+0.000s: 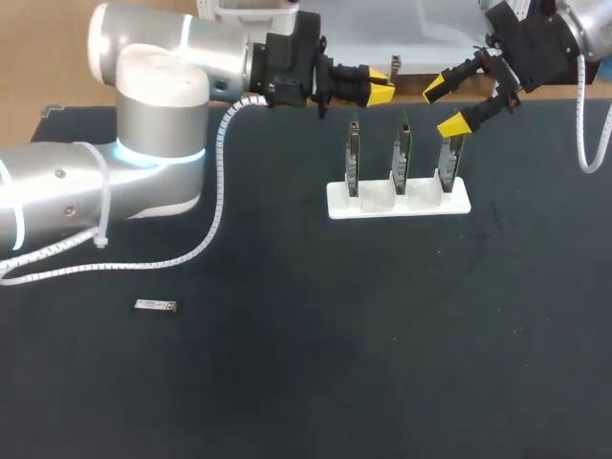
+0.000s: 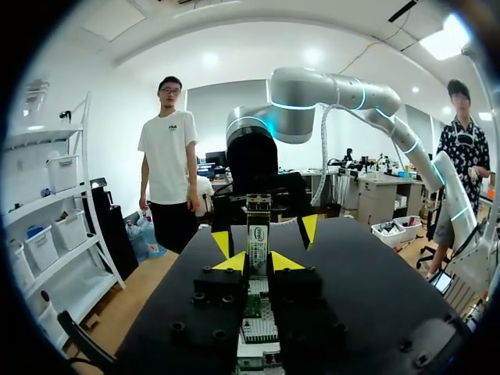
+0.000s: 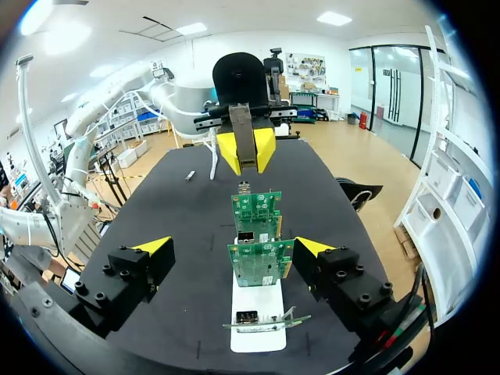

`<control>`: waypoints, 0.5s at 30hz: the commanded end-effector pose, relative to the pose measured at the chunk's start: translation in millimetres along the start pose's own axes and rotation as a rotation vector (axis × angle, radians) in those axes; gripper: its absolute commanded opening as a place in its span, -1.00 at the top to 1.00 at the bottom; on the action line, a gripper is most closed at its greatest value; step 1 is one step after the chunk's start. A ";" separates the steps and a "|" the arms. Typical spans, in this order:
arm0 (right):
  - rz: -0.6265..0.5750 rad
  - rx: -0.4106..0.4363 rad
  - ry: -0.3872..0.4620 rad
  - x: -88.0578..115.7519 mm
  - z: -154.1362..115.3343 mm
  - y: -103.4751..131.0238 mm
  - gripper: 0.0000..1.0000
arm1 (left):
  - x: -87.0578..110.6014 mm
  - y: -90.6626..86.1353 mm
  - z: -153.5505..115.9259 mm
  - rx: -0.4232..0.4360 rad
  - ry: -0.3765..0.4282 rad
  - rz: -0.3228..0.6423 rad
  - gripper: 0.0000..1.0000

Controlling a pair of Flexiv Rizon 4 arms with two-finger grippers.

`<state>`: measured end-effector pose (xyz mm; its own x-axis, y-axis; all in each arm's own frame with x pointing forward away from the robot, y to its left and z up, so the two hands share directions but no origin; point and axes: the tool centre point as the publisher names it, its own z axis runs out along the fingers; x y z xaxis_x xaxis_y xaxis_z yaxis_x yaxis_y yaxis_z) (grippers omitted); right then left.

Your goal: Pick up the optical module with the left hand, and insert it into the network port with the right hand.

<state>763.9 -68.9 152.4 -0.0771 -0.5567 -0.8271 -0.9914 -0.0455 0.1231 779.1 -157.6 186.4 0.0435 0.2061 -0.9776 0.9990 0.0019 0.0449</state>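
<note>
**Left hand clamped on optical module at far side of counter; right hand spread by the card rack**

1. Left hand (image 1: pixel 380 89): it is held off the surface at the far edge of the counter (image 1: pixel 306 382), beyond the left end of the rack. Its yellow tips are drawn in onto the optical module (image 2: pixel 258 234), one on each side. In the left wrist view the module stands upright between the tips and projects ahead of them.

2. Right hand (image 1: pixel 446 105): it sits opposite the left hand, above and behind the right end of the rack. Its fingers (image 3: pixel 152 248) are wide apart and hold nothing. In the right wrist view the nearest card lies in the gap ahead of them. No contact with either finger is seen.

3. Rack (image 1: pixel 344 203): a white base sits on the dark counter and carries three green network cards on edge in a row, the left card (image 1: pixel 353 158), middle card (image 1: pixel 403 153) and right card (image 1: pixel 448 163). A metal port cage (image 3: pixel 244 236) shows among the cards in the right wrist view.

4. Second module (image 1: pixel 155 306): a small silver module lies flat on the counter. It is well apart from the rack and from both hands, on the left arm's side.
</note>
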 end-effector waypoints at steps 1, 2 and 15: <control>0.000 0.002 0.000 0.0 0.2 1.0 -1.00 | 1.3 -6.5 6.3 -0.031 -0.005 -0.011 1.00; 0.000 0.002 0.000 0.0 0.2 1.0 -1.00 | 1.7 -6.9 7.4 -0.034 -0.005 -0.014 1.00; 0.000 0.002 0.000 0.0 0.2 1.0 -1.00 | 8.2 -9.7 19.7 -0.037 -0.025 -0.045 1.00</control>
<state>763.9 -68.9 152.4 -0.0771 -0.5567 -0.8271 -0.9914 -0.0455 0.1231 769.7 -173.7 176.7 -0.0022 0.1857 -0.9826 0.9990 0.0442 0.0061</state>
